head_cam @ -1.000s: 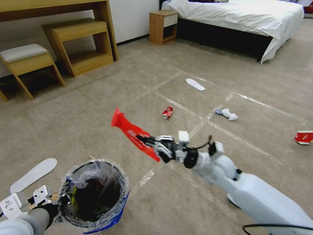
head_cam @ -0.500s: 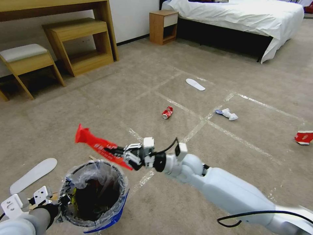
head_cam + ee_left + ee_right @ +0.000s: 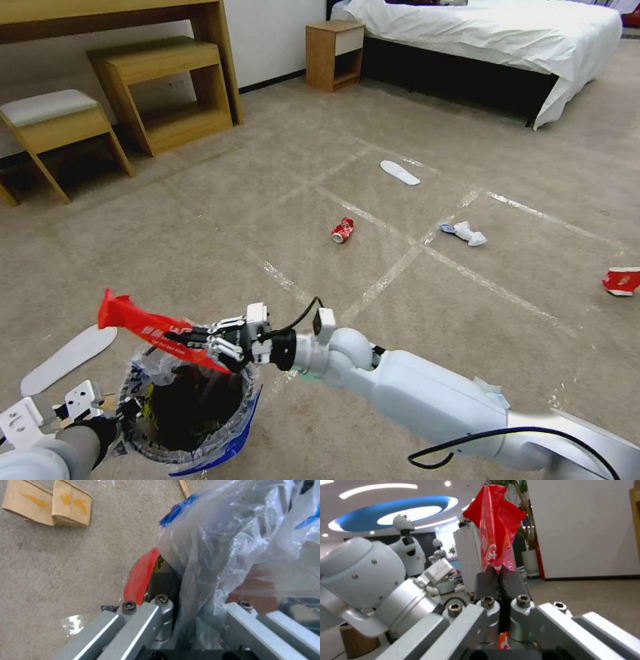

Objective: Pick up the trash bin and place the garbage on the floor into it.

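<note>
Wrapper [image 3: 150, 329], long axis pointing left over bin [image 3: 190, 400], clamped in right gripper [image 3: 200, 341]; left gripper [image 3: 186, 615] pinches bin's rim.

White print on red wrapper [image 3: 150, 328], illegible.

- A bed [image 3: 507, 33] with white bedding stands in the far right corner.
- A wooden nightstand [image 3: 333, 55] stands beside it.
- A wooden desk [image 3: 113, 20], step shelf [image 3: 167, 93] and cushioned stool [image 3: 53, 127] line the left wall.

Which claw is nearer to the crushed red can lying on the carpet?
Right. The right claw, shut on a red wrapper, is over the bin, well short of the can. The left claw grips the bin's rim, farther away.
</note>
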Motion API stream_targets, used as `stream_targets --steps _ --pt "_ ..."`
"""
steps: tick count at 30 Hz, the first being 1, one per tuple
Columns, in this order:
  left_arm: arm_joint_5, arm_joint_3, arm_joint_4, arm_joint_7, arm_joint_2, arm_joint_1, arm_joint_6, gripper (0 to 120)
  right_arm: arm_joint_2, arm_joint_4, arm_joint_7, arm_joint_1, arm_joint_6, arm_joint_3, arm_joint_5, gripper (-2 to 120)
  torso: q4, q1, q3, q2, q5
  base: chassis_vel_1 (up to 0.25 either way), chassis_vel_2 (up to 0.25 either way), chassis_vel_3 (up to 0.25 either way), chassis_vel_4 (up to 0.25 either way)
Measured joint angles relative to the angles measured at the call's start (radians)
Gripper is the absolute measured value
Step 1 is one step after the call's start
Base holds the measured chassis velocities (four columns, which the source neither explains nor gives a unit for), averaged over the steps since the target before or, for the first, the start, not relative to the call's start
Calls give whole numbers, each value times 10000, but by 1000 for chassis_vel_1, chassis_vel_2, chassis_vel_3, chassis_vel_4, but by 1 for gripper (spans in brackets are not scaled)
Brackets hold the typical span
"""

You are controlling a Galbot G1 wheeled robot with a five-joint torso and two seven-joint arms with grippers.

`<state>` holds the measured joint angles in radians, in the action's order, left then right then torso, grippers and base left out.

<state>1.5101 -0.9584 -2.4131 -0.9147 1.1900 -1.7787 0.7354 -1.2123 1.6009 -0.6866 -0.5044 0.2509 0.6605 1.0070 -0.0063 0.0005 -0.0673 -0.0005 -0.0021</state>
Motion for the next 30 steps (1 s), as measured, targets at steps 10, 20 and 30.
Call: stream_targets --steps 10,20,30 --pt "12 -3 6 -11 34 22 0 0 -424 -610 -6 -158 103 149 -192 0 0 0 0 0 1 0 0 0 0" --pt "15 -28 -53 -16 7 -9 0 0 -500 -897 -9 -383 323 22 -424 4 0 0 0 0 2 0 0 0 0" --pt "35 -70 -69 -27 -80 -36 0 0 -588 -1177 -18 -468 494 -71 -777 36 0 0 0 0 2 0 0 0 0"
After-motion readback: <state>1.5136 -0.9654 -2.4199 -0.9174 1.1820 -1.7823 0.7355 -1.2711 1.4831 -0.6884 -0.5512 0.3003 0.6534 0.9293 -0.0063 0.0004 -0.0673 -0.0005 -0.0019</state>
